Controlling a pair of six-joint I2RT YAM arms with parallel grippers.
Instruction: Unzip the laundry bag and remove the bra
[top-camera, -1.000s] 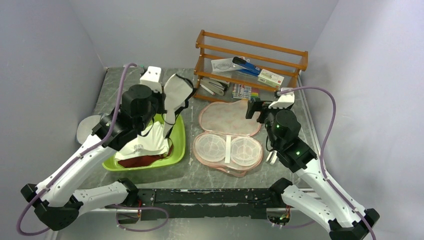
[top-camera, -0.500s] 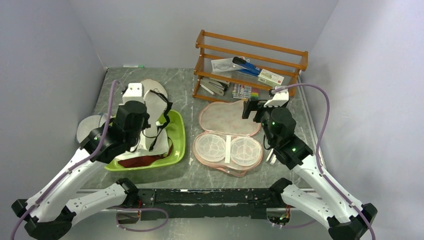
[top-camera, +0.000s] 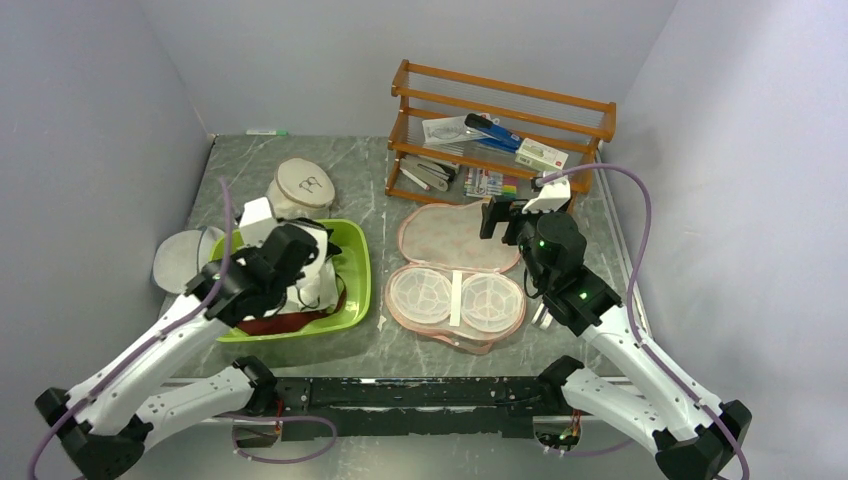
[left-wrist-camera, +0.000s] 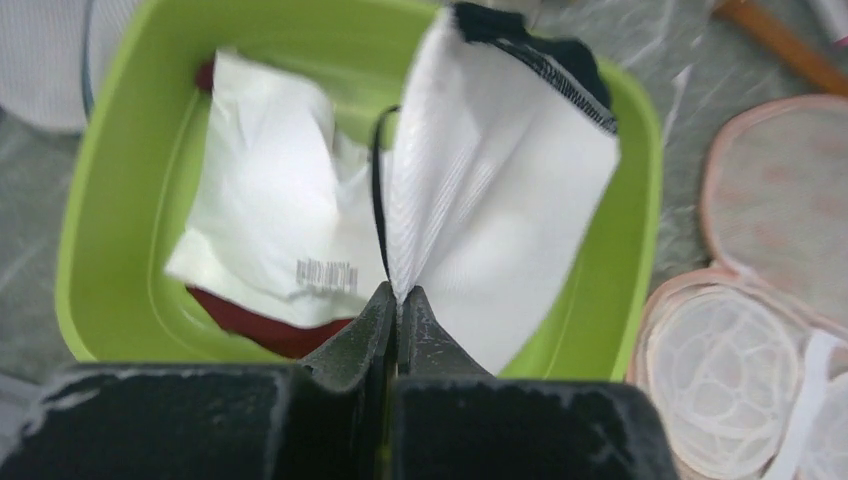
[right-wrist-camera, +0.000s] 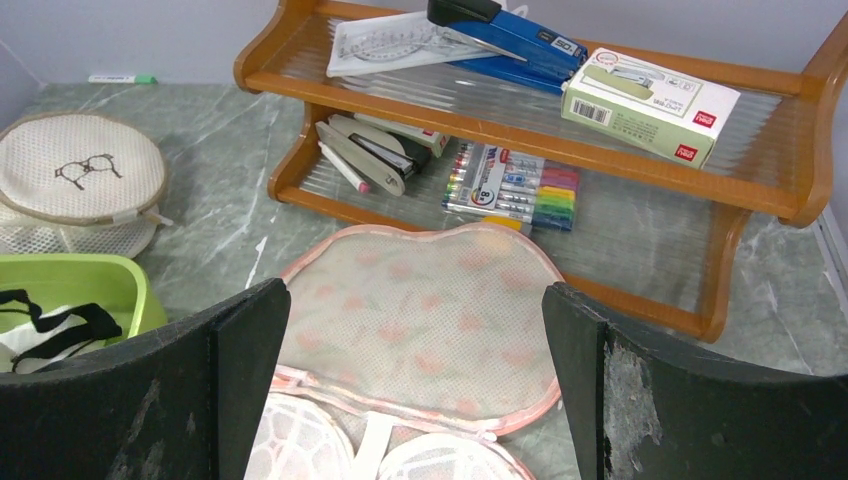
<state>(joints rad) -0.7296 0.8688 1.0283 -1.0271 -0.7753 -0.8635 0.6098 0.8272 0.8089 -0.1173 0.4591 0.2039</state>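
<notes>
The peach-pink laundry bag (top-camera: 455, 270) lies unzipped and folded open on the table, its printed lid (right-wrist-camera: 430, 320) toward the shelf and two white mesh cups (top-camera: 455, 298) showing in the near half. My left gripper (left-wrist-camera: 398, 292) is shut on the white bra (left-wrist-camera: 500, 190) with black trim and holds it over the green basin (top-camera: 350, 300). My right gripper (right-wrist-camera: 415, 400) is open and empty, above the far edge of the open bag.
The green basin (left-wrist-camera: 110, 180) also holds a white cloth with a barcode label and a dark red item. A round white mesh bag (top-camera: 303, 183) with a bra icon and a flat grey-white disc bag (top-camera: 177, 255) lie near the basin. A wooden shelf (top-camera: 500, 130) with stationery stands behind.
My left arm has swung down and back toward the near left, lowering the bra into the basin. The round mesh bag is now uncovered. The right arm has shifted slightly left.
</notes>
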